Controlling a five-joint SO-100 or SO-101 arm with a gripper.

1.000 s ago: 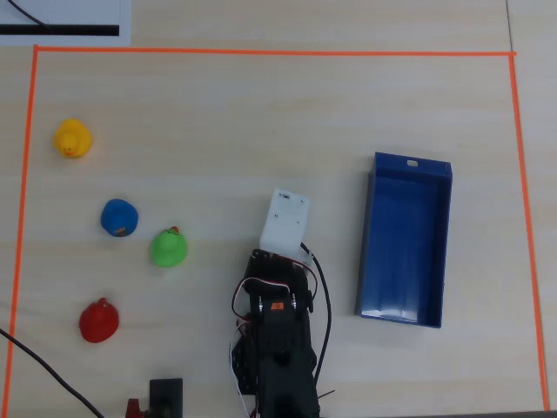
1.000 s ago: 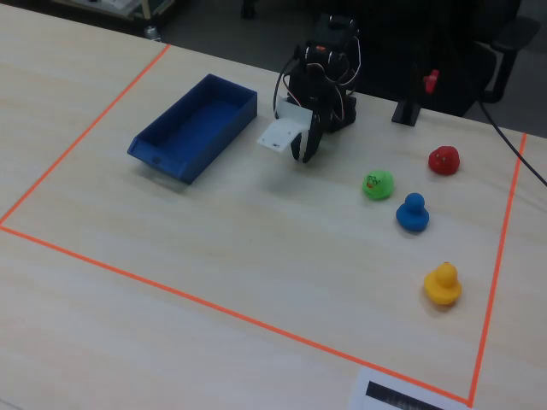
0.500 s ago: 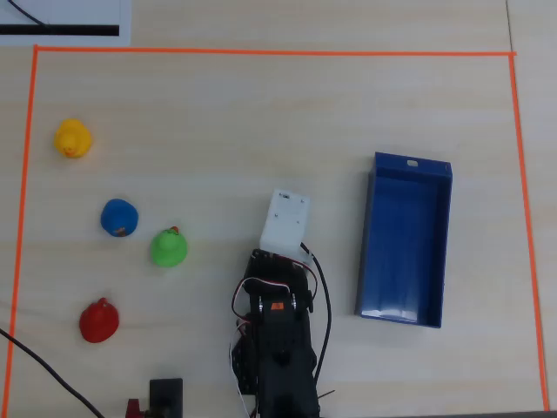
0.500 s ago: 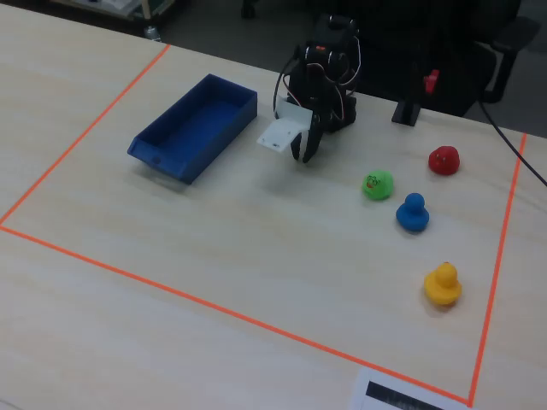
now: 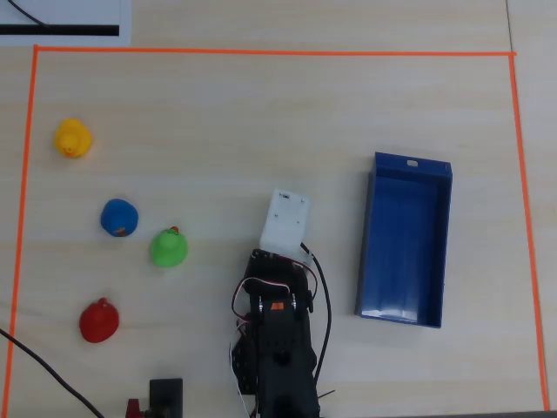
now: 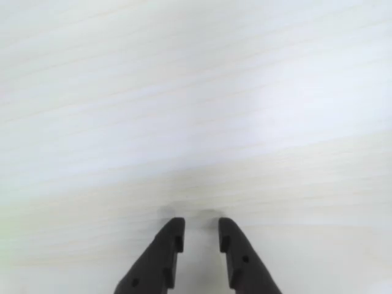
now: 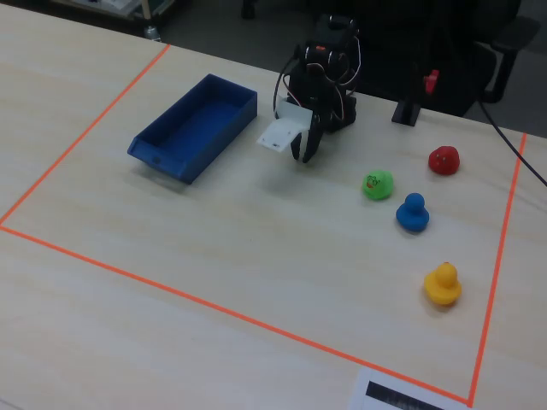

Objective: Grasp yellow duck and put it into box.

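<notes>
The yellow duck (image 5: 72, 138) stands at the far left of the overhead view, apart from the arm; it also shows in the fixed view (image 7: 443, 284) at the lower right. The dark blue box (image 5: 407, 252) lies to the right of the arm with nothing in it, and shows in the fixed view (image 7: 192, 126) at the left. My gripper (image 7: 303, 154) points down at bare table between box and ducks. In the wrist view the gripper (image 6: 201, 228) has its black fingers a little apart with nothing between them. In the overhead view the white block (image 5: 285, 219) hides the fingers.
A green duck (image 5: 168, 247), a blue duck (image 5: 119, 217) and a red duck (image 5: 99, 320) stand left of the arm. Orange tape (image 5: 261, 51) frames the work area. A small black block (image 5: 165, 394) sits by the arm's base.
</notes>
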